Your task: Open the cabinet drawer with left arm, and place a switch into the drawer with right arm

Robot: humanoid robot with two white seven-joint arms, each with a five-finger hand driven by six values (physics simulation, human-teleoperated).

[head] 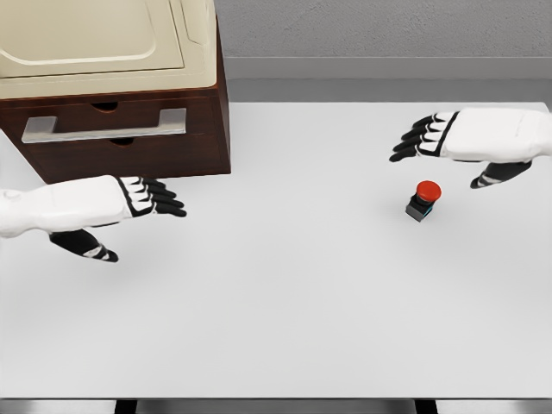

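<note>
A dark brown wooden cabinet point(129, 112) with its metal-handled drawer point(108, 126) closed stood far left; a red-capped black switch point(422, 200) sat right, close by the relaxed right hand point(457, 138).

No readable text, label or number is showing anywhere; the white right hand point(483, 138) is perhaps bearing a faint mark (too blurred to read).

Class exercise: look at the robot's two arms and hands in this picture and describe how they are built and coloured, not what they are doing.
Both arms are smooth white shells. The left hand and right hand each have a white back and black fingers with white segment plates near the knuckles. Each thumb is black with white bands. No cables or sleeves show.
</note>
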